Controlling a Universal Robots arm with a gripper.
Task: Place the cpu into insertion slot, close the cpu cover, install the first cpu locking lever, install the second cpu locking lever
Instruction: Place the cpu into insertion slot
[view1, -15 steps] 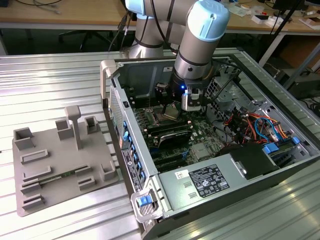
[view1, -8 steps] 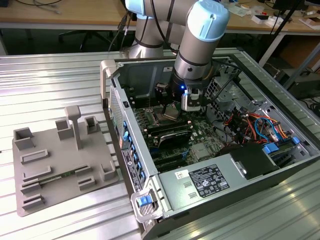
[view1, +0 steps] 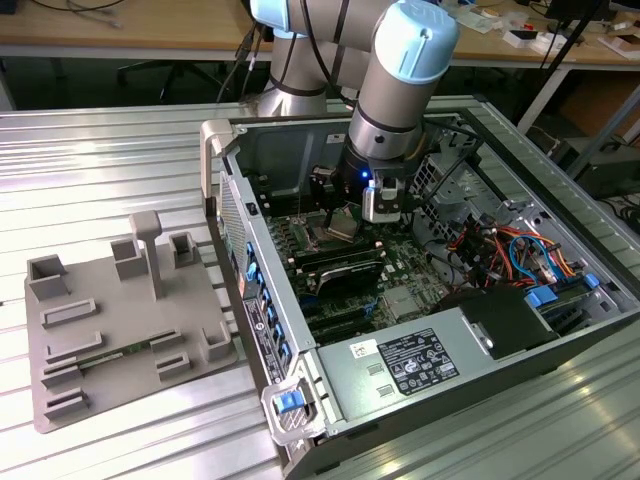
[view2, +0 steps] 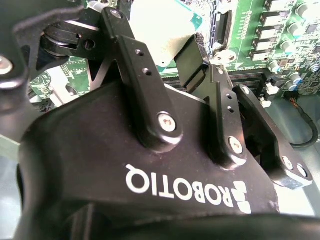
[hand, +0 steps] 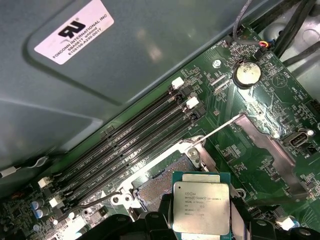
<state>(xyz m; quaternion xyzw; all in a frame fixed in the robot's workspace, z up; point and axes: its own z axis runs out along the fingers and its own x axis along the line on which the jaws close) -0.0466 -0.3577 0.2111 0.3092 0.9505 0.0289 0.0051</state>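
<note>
Beneath the gripper (hand: 199, 226), closed on the cpu (hand: 200, 205), the insertion slot (hand: 159, 190) lies bare; lowering likely needs level, square alignment.

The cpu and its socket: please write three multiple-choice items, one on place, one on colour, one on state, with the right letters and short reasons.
1. Where is the cpu? A) held in the gripper; B) on the floor; C) lying under a shut cover.
2. What colour is the circuit board? A) blue; B) green; C) red.
3. How is the insertion slot? A) uncovered, its pin field showing; B) shut under its cover; C) filled by the cpu.
Answers: 1 A, the gripper clamps it in the first wrist view; 2 B, the circuit board is green; 3 A, bare pins show beside the held cpu.
</note>
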